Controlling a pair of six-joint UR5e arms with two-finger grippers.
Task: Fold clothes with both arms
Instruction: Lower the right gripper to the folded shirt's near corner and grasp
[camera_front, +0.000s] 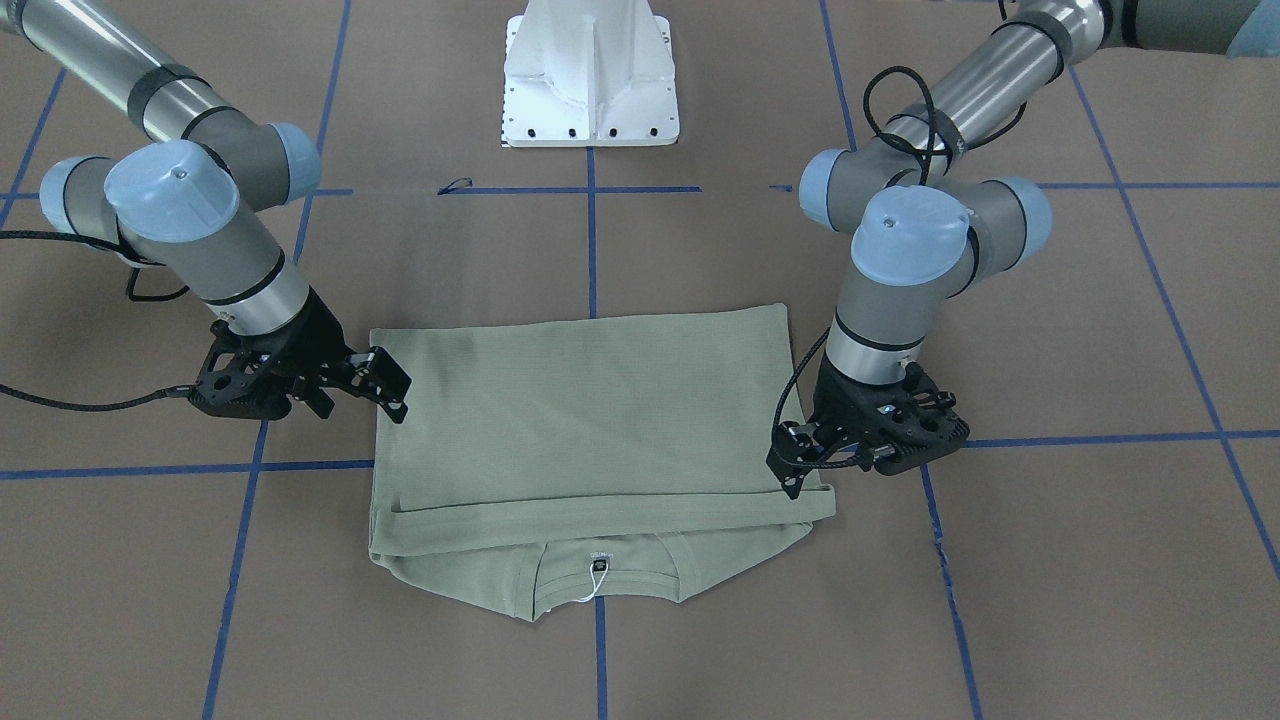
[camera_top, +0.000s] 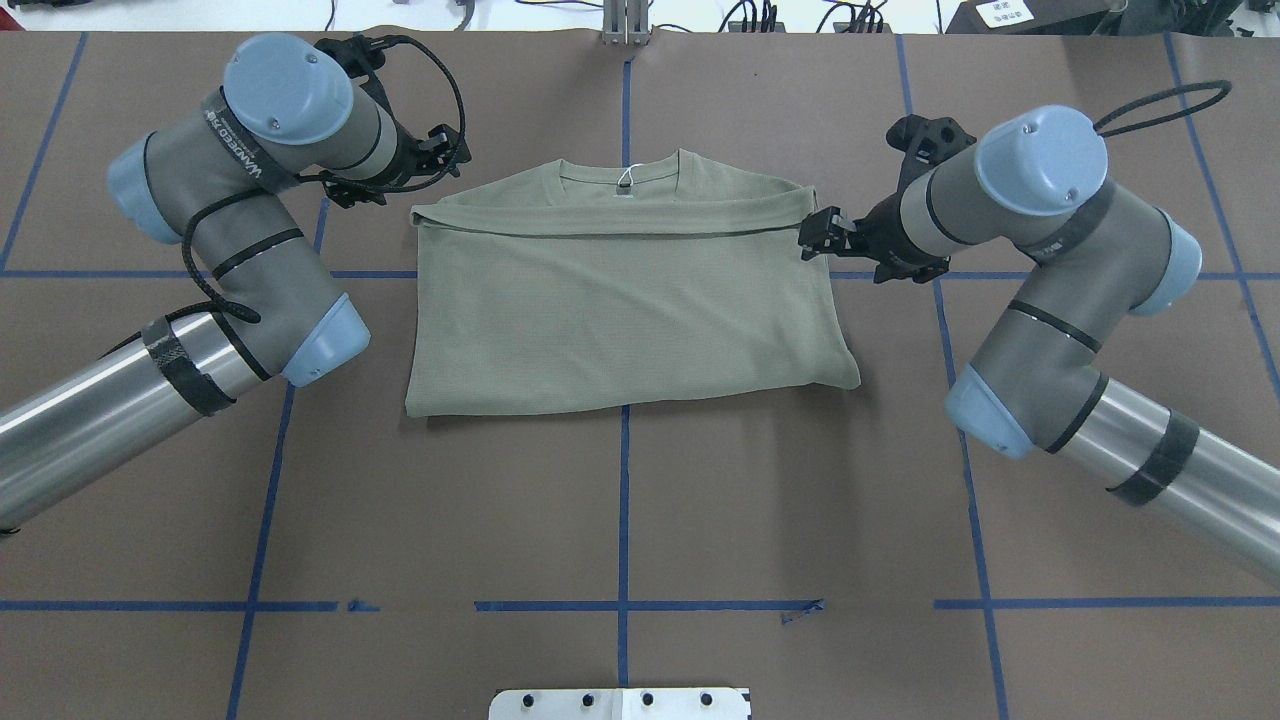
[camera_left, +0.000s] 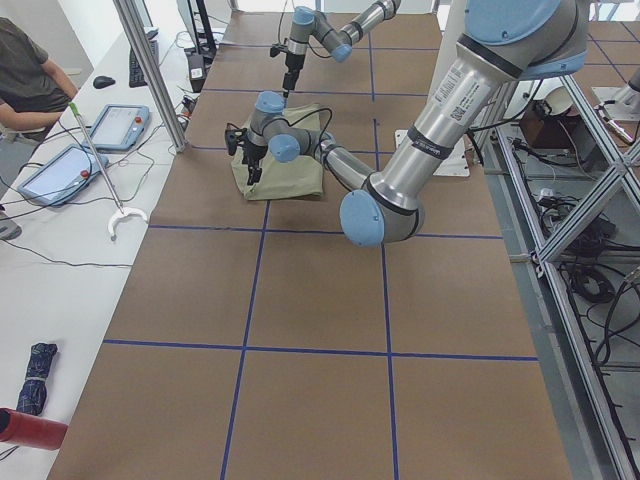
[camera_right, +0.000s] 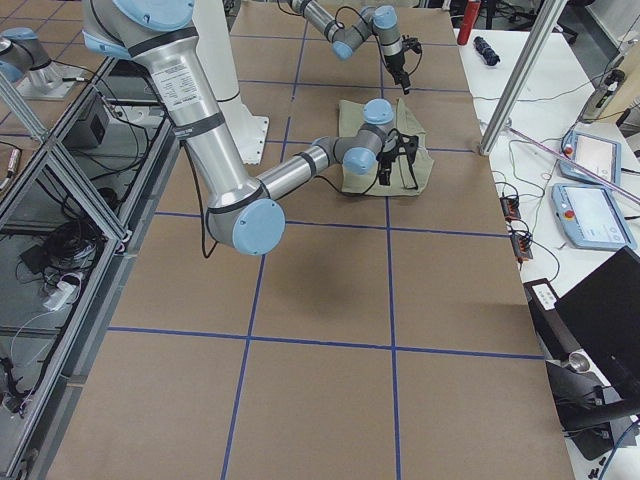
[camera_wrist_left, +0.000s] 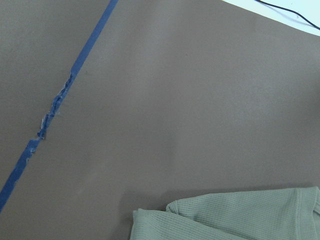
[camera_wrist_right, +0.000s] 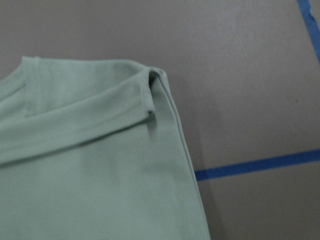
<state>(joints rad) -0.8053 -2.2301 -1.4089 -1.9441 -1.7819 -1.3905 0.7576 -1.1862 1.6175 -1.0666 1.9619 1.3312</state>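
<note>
The pale sage-green shirt (camera_front: 590, 420) lies flat mid-table, folded to a rectangle, its lower part laid over the body up to just short of the ribbed neck and white hang tag (camera_front: 598, 570). It also shows in the overhead view (camera_top: 620, 310). My left gripper (camera_front: 793, 465) hovers open and empty beside the shirt's folded edge, at the corner toward the neck (camera_top: 445, 158). My right gripper (camera_front: 395, 388) is open and empty at the opposite edge (camera_top: 812, 236). The right wrist view shows that folded corner (camera_wrist_right: 150, 95). The left wrist view shows only a shirt corner (camera_wrist_left: 225, 217).
The white pedestal (camera_front: 590, 75) stands at the robot's side of the brown table with its blue tape grid (camera_top: 622, 500). In the side views an operators' desk with tablets (camera_left: 60, 170) and a metal post (camera_left: 150, 70) border the far edge.
</note>
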